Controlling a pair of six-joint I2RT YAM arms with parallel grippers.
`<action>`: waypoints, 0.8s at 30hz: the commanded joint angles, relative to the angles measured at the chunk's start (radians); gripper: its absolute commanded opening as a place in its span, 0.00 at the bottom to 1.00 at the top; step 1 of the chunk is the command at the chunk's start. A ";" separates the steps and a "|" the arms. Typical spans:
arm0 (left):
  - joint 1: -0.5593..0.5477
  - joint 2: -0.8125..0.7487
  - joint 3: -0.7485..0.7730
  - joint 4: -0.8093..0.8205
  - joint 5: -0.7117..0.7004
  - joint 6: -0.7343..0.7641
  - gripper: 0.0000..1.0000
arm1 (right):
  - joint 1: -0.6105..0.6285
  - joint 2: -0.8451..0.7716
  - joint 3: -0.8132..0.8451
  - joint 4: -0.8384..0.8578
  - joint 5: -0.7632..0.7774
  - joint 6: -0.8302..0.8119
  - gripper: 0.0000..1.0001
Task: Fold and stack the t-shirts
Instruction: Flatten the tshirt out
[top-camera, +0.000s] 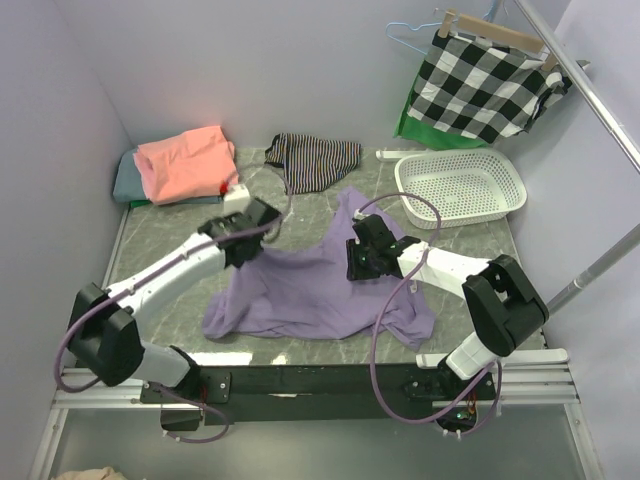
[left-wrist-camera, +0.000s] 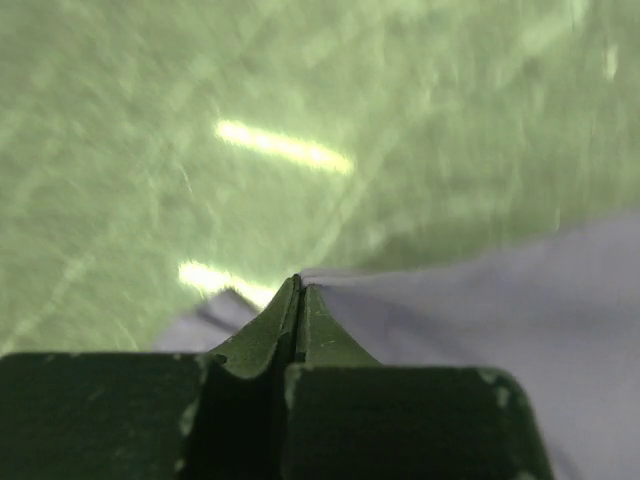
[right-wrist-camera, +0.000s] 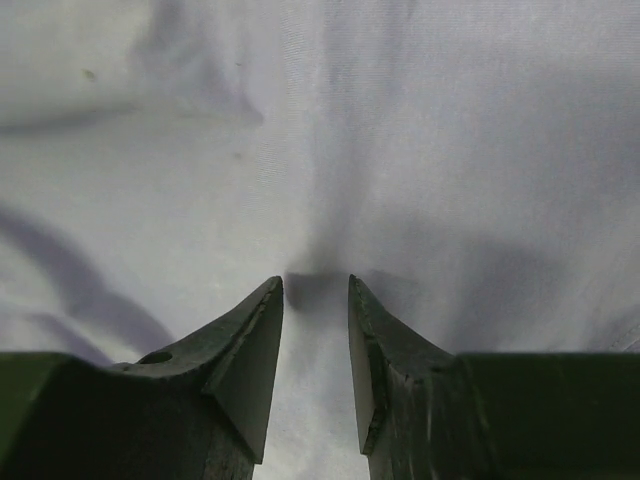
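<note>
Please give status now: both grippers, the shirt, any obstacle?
Left gripper shut on lavender-purple cotton t-shirt edge. Right gripper open, tips on the shirt. Nothing lying on it.

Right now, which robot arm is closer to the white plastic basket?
The right. Its end effector is over the lavender-purple cotton t-shirt, just left of the white plastic basket. The left end effector is farther left, pinching the shirt's edge.

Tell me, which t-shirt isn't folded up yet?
The purple t-shirt, spread out between both arms. The pink t-shirt and grey-teal t-shirt are already folded and stacked in the far-left corner.
</note>
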 joint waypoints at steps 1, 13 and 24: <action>0.157 0.092 0.180 0.151 0.026 0.167 0.01 | -0.005 -0.053 -0.001 0.005 0.034 -0.006 0.40; 0.412 0.747 0.916 -0.049 -0.004 0.272 0.93 | -0.022 -0.104 0.021 -0.067 0.152 -0.034 0.47; 0.400 0.143 0.256 0.276 0.331 0.259 0.99 | -0.025 -0.291 0.062 -0.177 0.107 -0.077 0.51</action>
